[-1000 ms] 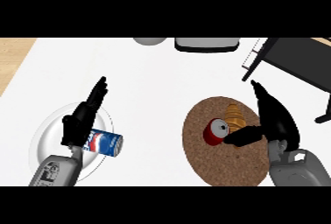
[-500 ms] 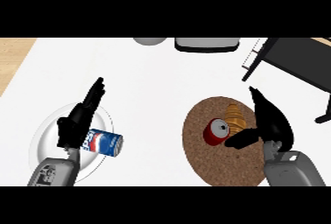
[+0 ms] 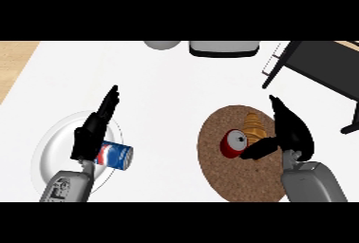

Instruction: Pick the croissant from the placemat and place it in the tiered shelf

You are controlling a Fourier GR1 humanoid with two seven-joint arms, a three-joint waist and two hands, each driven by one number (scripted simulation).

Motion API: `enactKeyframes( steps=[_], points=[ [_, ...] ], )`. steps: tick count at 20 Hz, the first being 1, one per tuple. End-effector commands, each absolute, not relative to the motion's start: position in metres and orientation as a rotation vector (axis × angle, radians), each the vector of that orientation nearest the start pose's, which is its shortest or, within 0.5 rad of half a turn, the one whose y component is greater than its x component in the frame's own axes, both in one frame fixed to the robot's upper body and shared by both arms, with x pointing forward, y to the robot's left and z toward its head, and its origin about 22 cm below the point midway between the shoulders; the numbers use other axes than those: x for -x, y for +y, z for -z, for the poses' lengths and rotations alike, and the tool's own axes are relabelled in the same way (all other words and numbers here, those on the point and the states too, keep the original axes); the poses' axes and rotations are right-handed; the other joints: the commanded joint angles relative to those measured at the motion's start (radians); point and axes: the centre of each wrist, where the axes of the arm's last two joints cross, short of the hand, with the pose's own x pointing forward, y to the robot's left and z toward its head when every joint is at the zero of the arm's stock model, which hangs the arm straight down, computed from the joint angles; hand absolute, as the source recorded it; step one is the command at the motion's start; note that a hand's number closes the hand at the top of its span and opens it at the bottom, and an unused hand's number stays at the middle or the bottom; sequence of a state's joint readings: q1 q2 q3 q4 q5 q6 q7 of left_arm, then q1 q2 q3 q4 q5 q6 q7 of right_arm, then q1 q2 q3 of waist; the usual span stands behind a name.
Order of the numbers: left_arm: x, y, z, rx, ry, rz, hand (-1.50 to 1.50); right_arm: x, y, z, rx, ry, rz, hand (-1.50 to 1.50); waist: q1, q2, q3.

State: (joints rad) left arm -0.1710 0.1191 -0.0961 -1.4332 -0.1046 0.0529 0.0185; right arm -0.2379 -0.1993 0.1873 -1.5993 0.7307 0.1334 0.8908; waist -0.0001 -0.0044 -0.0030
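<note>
Croissant (image 3: 254, 126) seen lying on the round placemat (image 3: 231, 178), right of centre in the frame, not yet lifted. Right hand (image 3: 291, 130) is placed just beside it, fingers extended upward, thumb stretched toward a red can (image 3: 231, 144) at the croissant's lower left; nothing is gripped. Risk judged: the red can could be knocked or pinched instead, being so close. Tiered shelf (image 3: 319, 71) noted at upper right. Left hand (image 3: 95, 130) rests at lower left, fingers straight, over a plate (image 3: 49, 147) beside a soda can (image 3: 113, 155).

White counter top (image 3: 182, 95), wood strip (image 3: 15, 61) at left, perhaps floor
</note>
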Motion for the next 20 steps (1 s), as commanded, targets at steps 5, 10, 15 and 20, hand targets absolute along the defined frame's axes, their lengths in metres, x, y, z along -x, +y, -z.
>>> enactKeyframes(
  steps=[5, 10, 15, 20],
  points=[
    [-0.272, 0.222, -0.008, -0.106, -1.579, 0.241, 0.0, -0.298, -0.198, -0.052, 0.823, -0.861, -0.628, -1.5, 0.003, 0.004, 0.003],
    [-0.273, 0.231, -0.023, -0.11, -1.585, 0.243, 0.0, -0.288, -0.181, -0.038, 0.811, -0.863, -0.626, -1.5, 0.003, 0.004, 0.003],
    [-0.274, 0.227, -0.021, -0.123, -1.584, 0.248, 0.0, -0.296, -0.22, -0.013, 0.791, -0.833, -0.653, -1.5, 0.002, 0.004, 0.003],
    [-0.286, 0.232, -0.006, -0.104, -1.573, 0.257, 0.0, -0.3, -0.202, 0.003, 0.781, -0.791, -0.771, 1.5, 0.003, 0.006, 0.003]
  ],
)
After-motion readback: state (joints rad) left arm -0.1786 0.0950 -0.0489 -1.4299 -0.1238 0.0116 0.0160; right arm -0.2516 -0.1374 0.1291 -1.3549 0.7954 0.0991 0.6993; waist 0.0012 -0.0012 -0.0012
